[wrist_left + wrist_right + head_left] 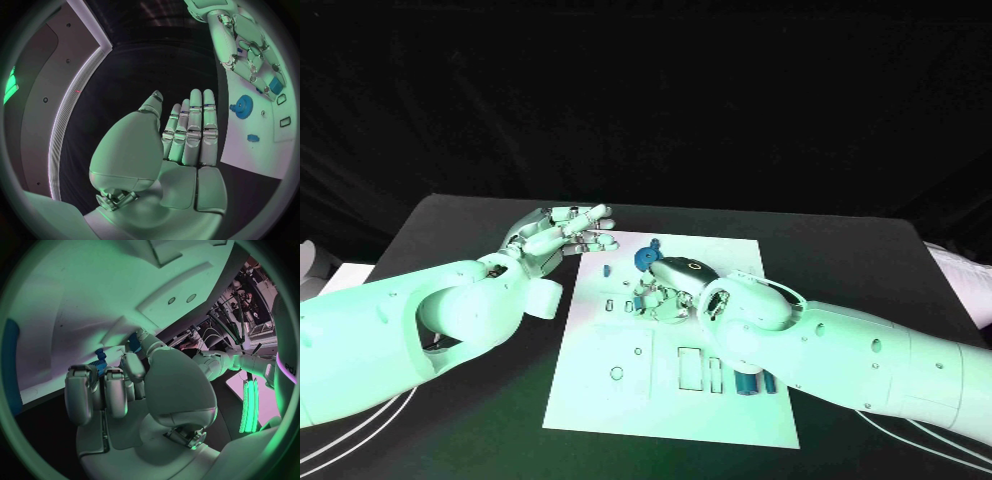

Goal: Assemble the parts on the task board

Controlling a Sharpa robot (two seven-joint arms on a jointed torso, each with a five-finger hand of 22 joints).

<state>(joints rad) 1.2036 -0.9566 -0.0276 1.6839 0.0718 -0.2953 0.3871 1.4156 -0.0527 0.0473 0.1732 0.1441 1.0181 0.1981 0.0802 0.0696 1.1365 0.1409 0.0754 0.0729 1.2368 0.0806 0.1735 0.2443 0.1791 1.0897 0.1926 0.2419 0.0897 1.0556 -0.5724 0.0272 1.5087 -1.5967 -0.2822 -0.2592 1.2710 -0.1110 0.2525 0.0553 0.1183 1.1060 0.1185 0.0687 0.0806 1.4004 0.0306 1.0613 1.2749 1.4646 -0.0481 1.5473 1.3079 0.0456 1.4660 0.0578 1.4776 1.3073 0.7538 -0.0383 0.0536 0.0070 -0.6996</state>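
I count one task board point(625, 385), one blue gear point(646, 259) just beside my right hand point(678, 287), its grasp unclear, left hand point(570, 232) released, off the board's edge

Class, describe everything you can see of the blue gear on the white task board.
The blue gear is a small round toothed wheel, plastic by its look, with a hub at its middle. It sits on the far part of the task board, whether flat or on a peg I cannot tell. The right hand works just beside it; contact cannot be made out. The left hand hangs apart, fingers straight, holding nothing.
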